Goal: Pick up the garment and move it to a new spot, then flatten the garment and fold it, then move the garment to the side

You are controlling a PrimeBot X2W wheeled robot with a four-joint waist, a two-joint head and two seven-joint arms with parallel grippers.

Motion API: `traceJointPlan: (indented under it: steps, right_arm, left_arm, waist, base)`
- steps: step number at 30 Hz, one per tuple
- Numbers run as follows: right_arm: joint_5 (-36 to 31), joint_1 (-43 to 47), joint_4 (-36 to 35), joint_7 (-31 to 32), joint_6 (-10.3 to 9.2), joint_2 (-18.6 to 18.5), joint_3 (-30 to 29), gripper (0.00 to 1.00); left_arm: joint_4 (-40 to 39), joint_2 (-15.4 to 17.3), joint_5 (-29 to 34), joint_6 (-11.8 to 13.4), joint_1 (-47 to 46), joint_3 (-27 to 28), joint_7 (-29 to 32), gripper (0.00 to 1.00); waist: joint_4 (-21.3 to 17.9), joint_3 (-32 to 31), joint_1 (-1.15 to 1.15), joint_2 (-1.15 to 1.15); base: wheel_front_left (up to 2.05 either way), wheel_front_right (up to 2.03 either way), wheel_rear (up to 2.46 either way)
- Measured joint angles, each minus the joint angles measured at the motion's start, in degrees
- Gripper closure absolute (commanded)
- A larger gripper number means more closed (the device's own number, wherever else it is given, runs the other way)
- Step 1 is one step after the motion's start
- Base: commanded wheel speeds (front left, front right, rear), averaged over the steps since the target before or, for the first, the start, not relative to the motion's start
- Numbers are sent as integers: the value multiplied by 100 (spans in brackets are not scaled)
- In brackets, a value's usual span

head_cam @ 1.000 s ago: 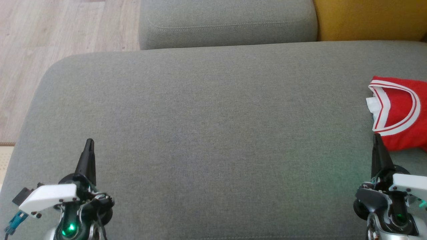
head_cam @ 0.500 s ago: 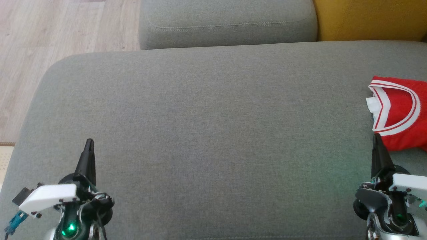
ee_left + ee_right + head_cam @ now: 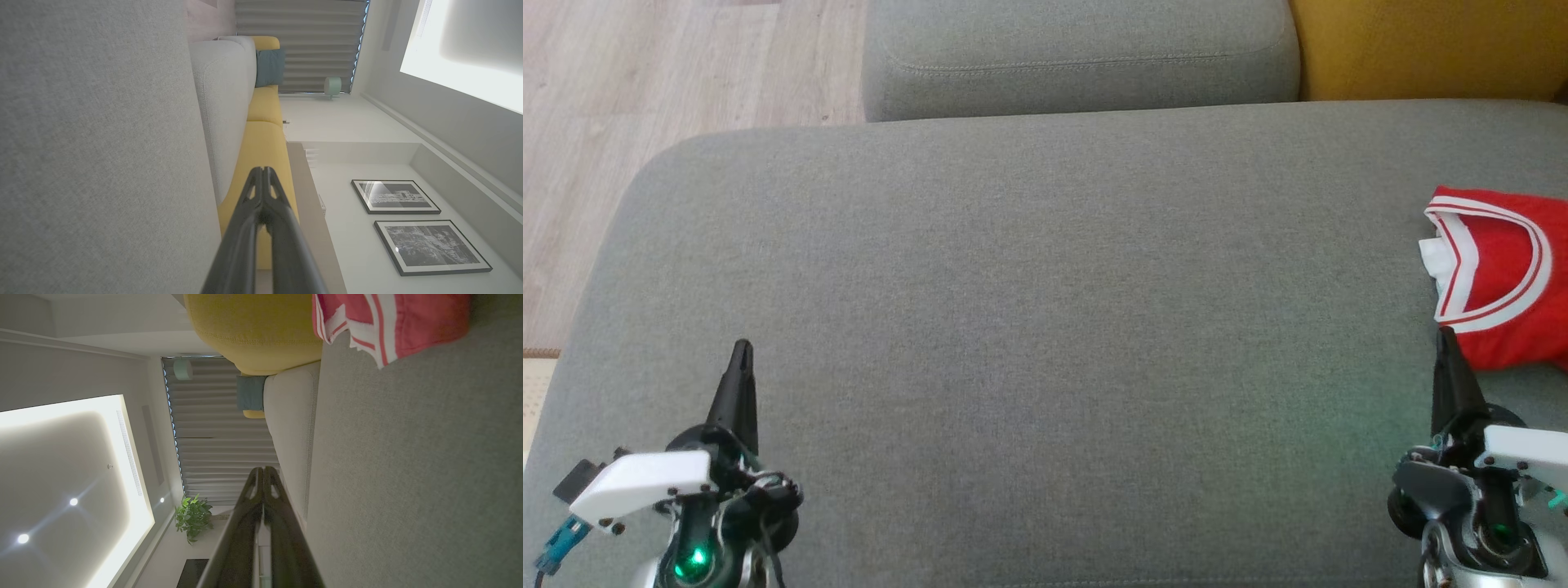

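The garment point(image 3: 1503, 278) is a red jersey with white striped trim, lying folded at the far right edge of the grey sofa seat point(image 3: 1029, 310); it also appears at the top of the right wrist view as the garment point(image 3: 392, 322). My right gripper point(image 3: 1445, 335) is shut, empty, its tips just short of the jersey's near edge; its own view shows the right gripper point(image 3: 263, 470) pressed together. My left gripper point(image 3: 742, 347) is shut and empty at the lower left, far from the jersey, and the left gripper point(image 3: 261, 169) reads as closed in its wrist view.
A grey back cushion point(image 3: 1078, 57) lines the far side, with a yellow cushion point(image 3: 1429, 45) at the back right. Wooden floor point(image 3: 645, 98) lies off the seat's left edge. Broad bare grey fabric spans between the two grippers.
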Motion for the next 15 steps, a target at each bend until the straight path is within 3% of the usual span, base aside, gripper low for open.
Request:
traceJointPlan:
  steps: [15]
  right_arm:
    - [0, 0, 0, 0, 0, 0, 0, 100]
  left_arm:
    - [0, 0, 0, 0, 0, 0, 0, 100]
  waist:
    - [0, 0, 0, 0]
  base:
    - [0, 0, 0]
